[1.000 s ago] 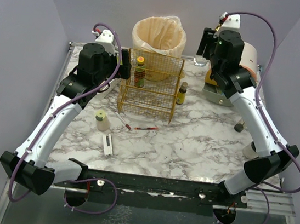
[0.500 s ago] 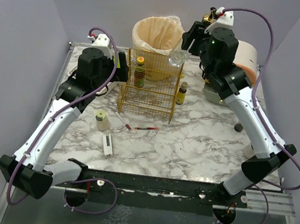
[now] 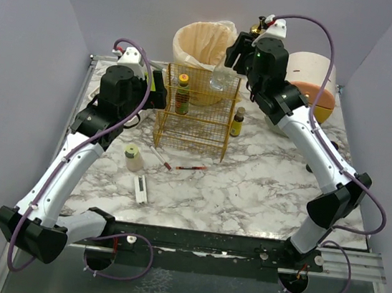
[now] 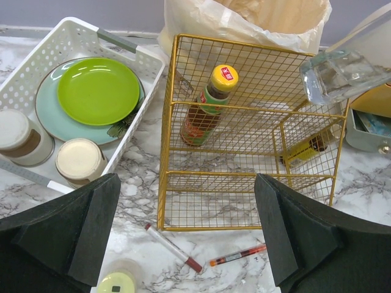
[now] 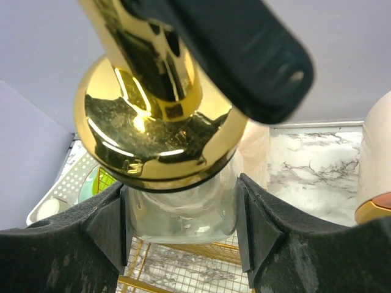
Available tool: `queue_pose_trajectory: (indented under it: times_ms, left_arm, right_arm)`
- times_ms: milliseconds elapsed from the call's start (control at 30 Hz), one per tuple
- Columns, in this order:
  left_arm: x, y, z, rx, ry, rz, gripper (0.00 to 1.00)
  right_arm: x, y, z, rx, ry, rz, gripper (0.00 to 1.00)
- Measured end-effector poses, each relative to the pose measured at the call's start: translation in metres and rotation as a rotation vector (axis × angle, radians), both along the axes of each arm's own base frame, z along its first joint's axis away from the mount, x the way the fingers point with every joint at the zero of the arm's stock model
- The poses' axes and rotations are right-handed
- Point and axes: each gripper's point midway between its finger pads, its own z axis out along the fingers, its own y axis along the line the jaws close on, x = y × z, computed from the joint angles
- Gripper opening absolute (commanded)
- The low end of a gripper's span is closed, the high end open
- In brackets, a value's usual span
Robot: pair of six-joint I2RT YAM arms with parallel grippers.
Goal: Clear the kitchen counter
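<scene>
Fingers (image 5: 104, 235) of the right gripper (image 3: 230, 63) are clamping a clear glass pump bottle (image 3: 220, 79), holding it aloft over the back of the kitchen counter (image 3: 248, 189), above the gold wire rack (image 3: 196, 118). Gripping firmly and carrying it clear of the rack's top rim is looking wise. Meanwhile the left gripper (image 4: 183, 244) is hovering nearby, jaws spread wide.
</scene>
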Motion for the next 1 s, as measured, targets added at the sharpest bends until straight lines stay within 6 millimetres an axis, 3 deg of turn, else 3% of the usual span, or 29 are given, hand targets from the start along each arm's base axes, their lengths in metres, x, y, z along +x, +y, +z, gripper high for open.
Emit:
queue_pose_trajectory:
  times_ms: [200,400,1000]
  left_arm:
    - [0.000,0.000,0.000,-0.005,0.002,0.002,0.99]
    - [0.000,0.000,-0.007,-0.004,0.017,0.003,0.99]
    - [-0.001,0.000,-0.012,-0.001,0.026,0.003,0.99]
  right_arm:
    - [0.006,0.004,-0.004,0.003,-0.007,-0.004,0.00]
    - [0.017,0.007,-0.021,-0.026,0.008,-0.020,0.01]
    - [0.037,0.016,-0.120,-0.198,0.146,-0.040,0.00]
